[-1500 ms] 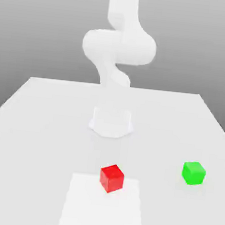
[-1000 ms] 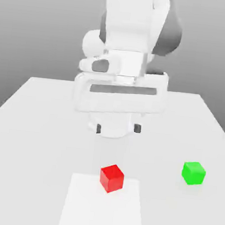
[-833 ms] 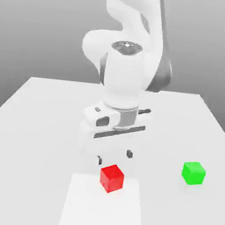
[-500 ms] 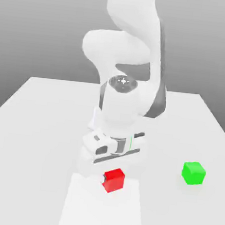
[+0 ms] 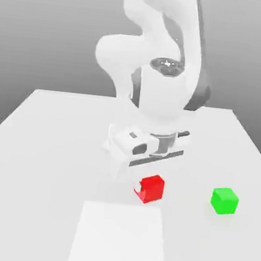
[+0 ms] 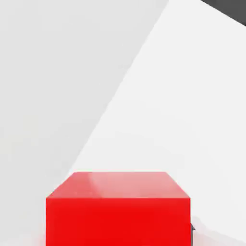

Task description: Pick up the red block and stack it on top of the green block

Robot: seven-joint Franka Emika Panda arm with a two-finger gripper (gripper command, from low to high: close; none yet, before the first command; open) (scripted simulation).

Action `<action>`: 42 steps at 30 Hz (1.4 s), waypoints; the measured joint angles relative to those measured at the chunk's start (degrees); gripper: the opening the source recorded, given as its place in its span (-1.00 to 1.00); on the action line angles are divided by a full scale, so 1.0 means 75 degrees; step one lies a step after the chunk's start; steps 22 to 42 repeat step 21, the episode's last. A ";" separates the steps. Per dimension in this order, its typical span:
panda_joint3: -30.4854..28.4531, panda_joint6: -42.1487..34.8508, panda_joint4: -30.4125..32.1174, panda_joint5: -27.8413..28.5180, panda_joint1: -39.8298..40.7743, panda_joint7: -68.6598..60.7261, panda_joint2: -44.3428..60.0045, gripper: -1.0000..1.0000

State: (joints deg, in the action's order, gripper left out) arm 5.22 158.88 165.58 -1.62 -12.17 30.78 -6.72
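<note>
The red block (image 5: 152, 189) hangs a little above the white table, just under the hand, with my gripper (image 5: 148, 187) shut on it. A pale fingertip (image 5: 138, 187) shows at the block's side toward the exterior view's left. In the hand view the red block (image 6: 117, 211) sits close up, its top face and front face both showing. The green block (image 5: 224, 200) rests on the table to the exterior view's right of the red block, apart from it and at about the same depth.
A lighter square patch (image 5: 118, 239) marks the table near its front edge, below and left of the held block. The arm's base (image 5: 115, 145) stands behind the hand. The white table (image 5: 40, 146) stretches wide on both sides.
The hand came down over the red block on the light patch and shut on it. It has since lifted the block and carried it toward the exterior view's right, nearer the green block.
</note>
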 joint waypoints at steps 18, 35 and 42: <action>0.1932 0.0742 -0.0745 0.1077 -0.1831 0.4931 0.1532 1.00; 0.1932 0.0742 -0.0745 0.1077 -0.1830 0.4931 0.1532 1.00; 0.1932 0.0742 -0.0745 0.1077 -0.1830 0.4931 0.1532 1.00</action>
